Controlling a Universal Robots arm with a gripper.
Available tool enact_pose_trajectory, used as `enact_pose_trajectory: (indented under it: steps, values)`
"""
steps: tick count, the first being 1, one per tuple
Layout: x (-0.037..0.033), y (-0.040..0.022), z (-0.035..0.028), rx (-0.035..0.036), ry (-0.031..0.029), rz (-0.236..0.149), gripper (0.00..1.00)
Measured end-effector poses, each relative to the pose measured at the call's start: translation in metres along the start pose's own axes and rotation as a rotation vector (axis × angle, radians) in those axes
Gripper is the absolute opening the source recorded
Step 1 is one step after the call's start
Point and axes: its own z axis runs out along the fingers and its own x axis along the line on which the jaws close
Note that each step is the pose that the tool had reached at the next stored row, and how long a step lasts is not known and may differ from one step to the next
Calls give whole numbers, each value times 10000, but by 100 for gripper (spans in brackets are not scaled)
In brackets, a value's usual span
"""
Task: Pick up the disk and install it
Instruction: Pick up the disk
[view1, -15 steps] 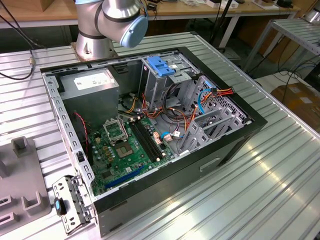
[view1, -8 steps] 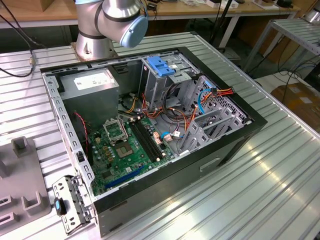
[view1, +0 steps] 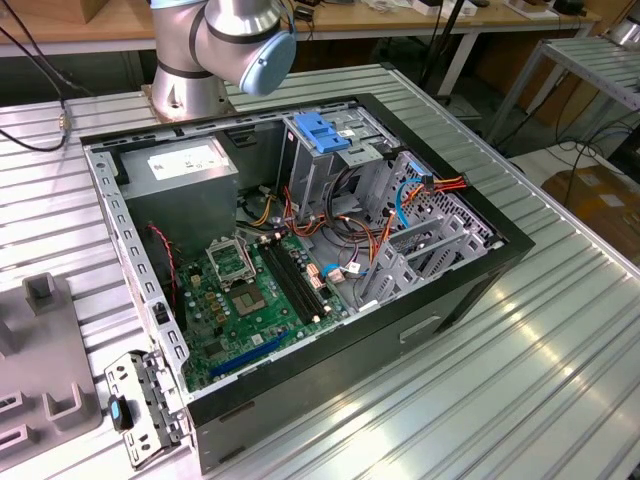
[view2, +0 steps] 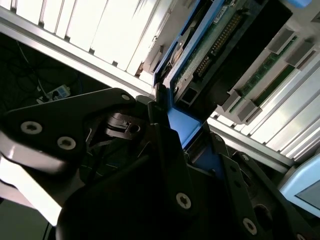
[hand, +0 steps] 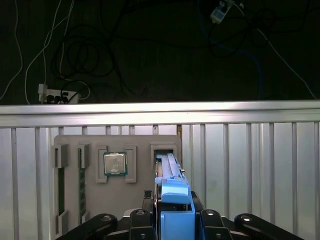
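Blue-railed disk edge-up at grey tray slot, tool clamped on its end

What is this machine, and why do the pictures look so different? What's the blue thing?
It is a robot arm standing on a metal table. One picture comes from a camera off the arm and shows an opened computer. The other two come from cameras riding near the arm's gripper, its black claw. In the first wrist view the gripper pinches the disk, a computer part in a blue frame, standing on edge in a slot of a grey tray. A square chip sits in that tray too.
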Motion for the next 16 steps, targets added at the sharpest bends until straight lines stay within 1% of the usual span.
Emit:
enact_pose_trajectory:
  steps: [3,7,9,10,11,14,16]
  values:
    - [0,0,-2,0,0,-1,37]
    - [0,0,-55,0,-19,-1,37]
    - [1,1,-105,-1,-35,-1,37]
    - [1,1,-143,-1,-37,-1,37]
    - [1,1,-168,-1,-38,-1,37]
    - [1,1,-213,0,-39,-1,37]
    - [1,1,-244,-2,-53,-1,37]
